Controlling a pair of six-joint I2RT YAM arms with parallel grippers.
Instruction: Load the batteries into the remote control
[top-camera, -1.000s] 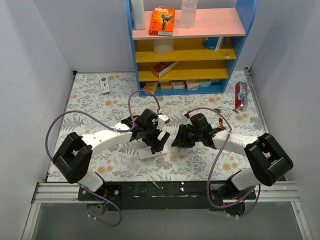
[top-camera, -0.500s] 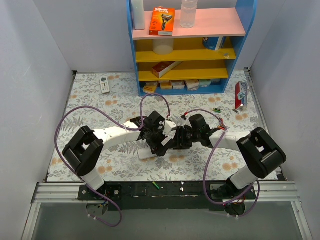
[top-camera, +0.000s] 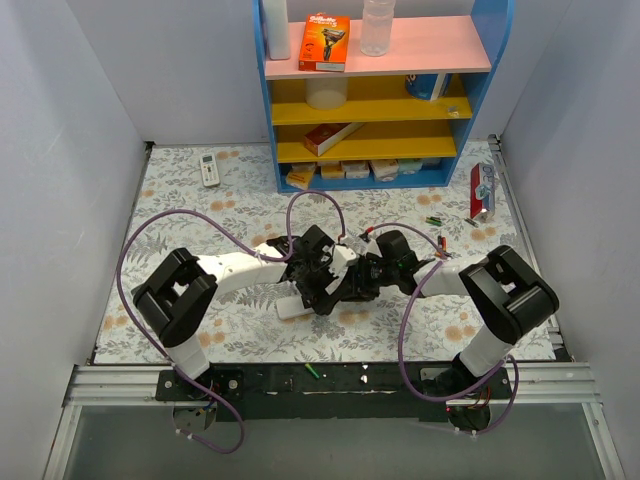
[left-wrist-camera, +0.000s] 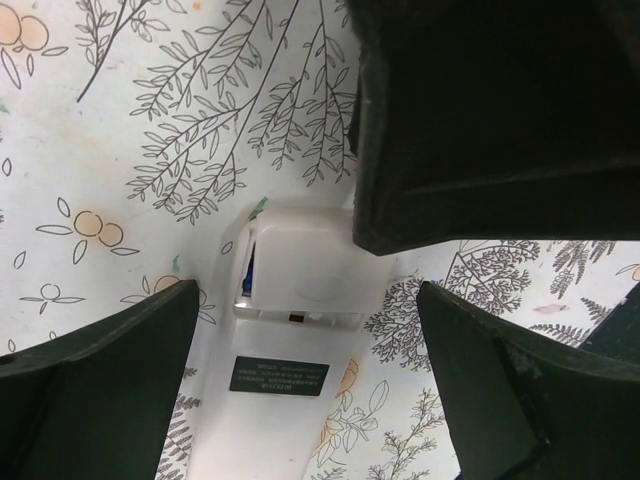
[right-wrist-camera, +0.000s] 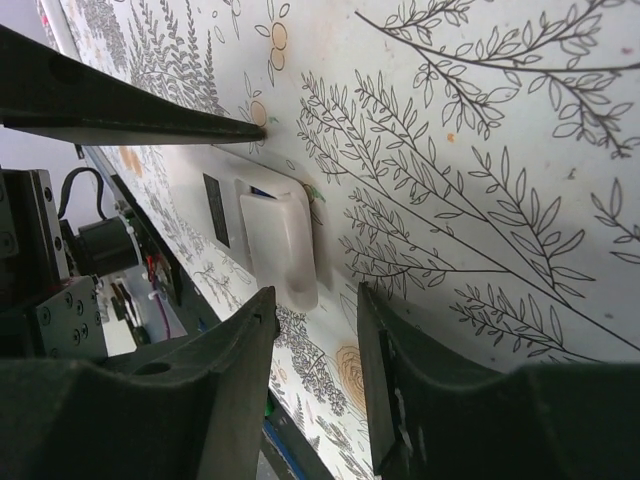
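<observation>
At the middle of the flower-print table (top-camera: 190, 215), the remote control (left-wrist-camera: 270, 430) lies face down with its white back up, which puts the battery recess within reach from above. The left gripper (left-wrist-camera: 307, 300) hangs over it with its jaws spread wide on either side of the body. It touches nothing and seems placed to steady the casing. The right gripper (right-wrist-camera: 316, 295), fingers partly apart and empty, points at the pale cover (left-wrist-camera: 315, 270) from the opposite side. A blue edge (left-wrist-camera: 247, 275) shows beside the cover's rim, perhaps a cell already seated. Loose batteries (top-camera: 433, 220) lie well apart toward the far right, probably awaiting collection.
</observation>
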